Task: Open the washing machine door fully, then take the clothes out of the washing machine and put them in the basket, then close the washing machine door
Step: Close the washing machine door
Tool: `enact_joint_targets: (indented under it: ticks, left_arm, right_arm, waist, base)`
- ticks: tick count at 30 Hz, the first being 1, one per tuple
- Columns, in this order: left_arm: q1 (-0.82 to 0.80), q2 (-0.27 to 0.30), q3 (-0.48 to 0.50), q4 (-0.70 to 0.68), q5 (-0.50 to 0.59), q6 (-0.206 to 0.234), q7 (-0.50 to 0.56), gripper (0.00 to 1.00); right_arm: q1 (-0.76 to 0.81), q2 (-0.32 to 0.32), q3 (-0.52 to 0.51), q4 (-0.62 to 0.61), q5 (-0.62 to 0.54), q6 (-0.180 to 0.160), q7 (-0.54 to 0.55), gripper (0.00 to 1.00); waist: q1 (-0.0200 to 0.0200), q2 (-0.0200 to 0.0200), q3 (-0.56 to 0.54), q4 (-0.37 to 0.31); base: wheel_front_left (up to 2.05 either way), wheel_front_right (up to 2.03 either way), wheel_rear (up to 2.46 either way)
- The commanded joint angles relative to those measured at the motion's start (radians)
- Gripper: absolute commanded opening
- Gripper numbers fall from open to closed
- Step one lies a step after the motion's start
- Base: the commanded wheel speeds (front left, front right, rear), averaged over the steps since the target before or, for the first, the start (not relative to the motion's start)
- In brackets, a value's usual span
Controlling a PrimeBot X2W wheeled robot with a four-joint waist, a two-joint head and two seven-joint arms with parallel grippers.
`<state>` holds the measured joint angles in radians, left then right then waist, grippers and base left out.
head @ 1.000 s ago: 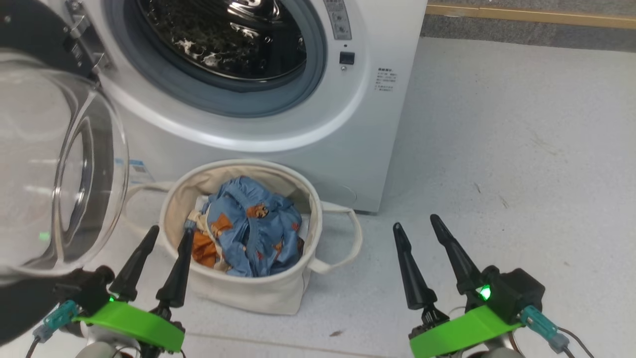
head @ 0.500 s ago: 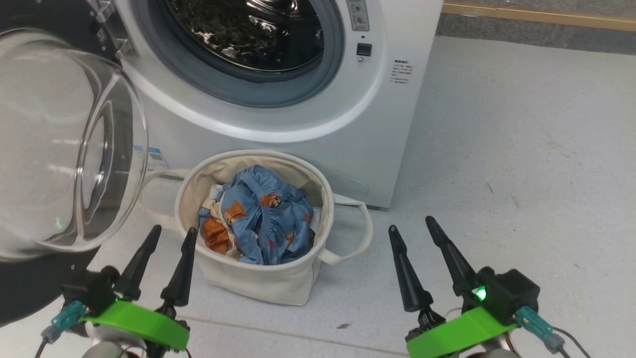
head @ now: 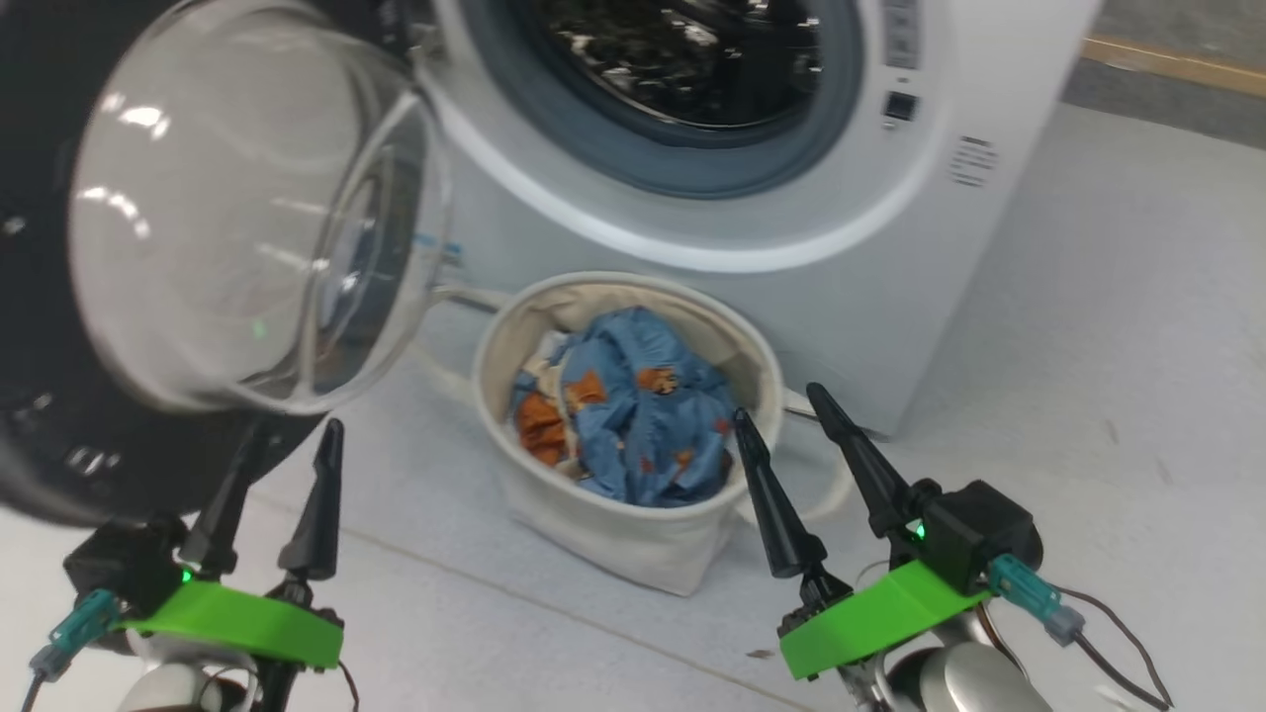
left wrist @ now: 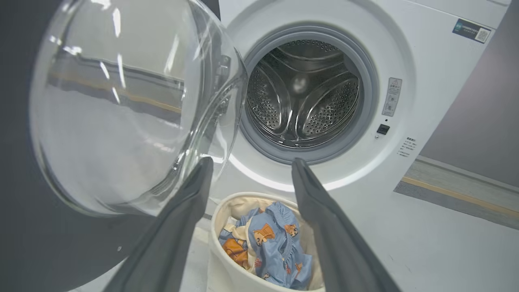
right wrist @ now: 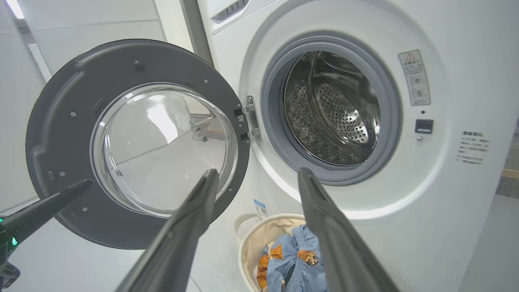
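Door: you see the washing machine door (right wrist: 162, 150) swung wide open, 10 o'clock in head view.
Machine: washing machine (head: 821, 297) at 12–1.
Clothes: the clothes (head: 643, 415) lie in the basket (head: 613, 534), mid pic, on the floor just in front of the machine.
L: your left gripper (head: 294, 430) at 7, fingers apart.
R: your right gripper (head: 776, 400) at 5, fingers apart, tips near the basket rim.
Writing: warning sticker (right wrist: 414, 77) w/ a triangle, small print (right wrist: 472, 147), blue sticker (right wrist: 259, 207). All too small to read.

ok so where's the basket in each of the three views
head view: the basket sits at centre, slightly low.
left wrist view: bottom centre, between the fingers, cut by the bottom edge.
right wrist view: bottom centre, right part behind a finger.
shared landmark: the grey-rimmed drum opening straight above it.
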<state>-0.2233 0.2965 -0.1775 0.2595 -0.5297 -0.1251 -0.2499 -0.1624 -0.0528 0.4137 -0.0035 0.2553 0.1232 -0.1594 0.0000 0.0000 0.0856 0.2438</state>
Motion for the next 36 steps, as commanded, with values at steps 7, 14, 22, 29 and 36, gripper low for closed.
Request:
enact_joint_targets:
  ticks: [7, 14, 22, 29, 36]
  left_arm:
    - [-0.022, -0.003, 0.081, 0.007, 0.020, -0.005, -0.012, 1.00]
    - [-0.033, -0.025, 0.082, 0.025, 0.009, -0.005, -0.012, 1.00]
    - [-0.018, -0.022, 0.085, 0.040, -0.001, -0.006, -0.012, 1.00]
    - [-0.011, -0.022, 0.104, 0.037, -0.011, -0.006, -0.012, 1.00]
    - [-0.061, 0.002, 0.093, 0.060, -0.091, -0.006, 0.000, 1.00]
  right_arm:
    - [-0.051, 0.003, 0.013, -0.002, -0.005, 0.008, 0.011, 1.00]
    - [-0.060, 0.003, 0.007, 0.007, -0.008, 0.008, 0.020, 1.00]
    - [-0.055, 0.003, 0.022, 0.019, 0.008, 0.008, 0.013, 1.00]
    - [-0.037, 0.003, 0.026, 0.023, 0.025, 0.008, 0.001, 1.00]
    - [-0.027, 0.003, 0.028, 0.028, 0.033, 0.008, -0.002, 1.00]
  waist:
    - [0.0000, 0.0000, 0.012, 0.207]
    - [0.0000, 0.0000, 0.015, 0.290]
    - [0.0000, 0.0000, -0.005, 0.288]
    - [0.0000, 0.0000, -0.020, 0.286]
    - [0.0000, 0.0000, -0.026, 0.282]
  base:
    - [0.00, 0.00, 0.00]
    - [0.00, 0.00, 0.00]
    - [0.00, 0.00, 0.00]
    - [0.00, 0.00, 0.00]
    - [0.00, 0.00, 0.00]
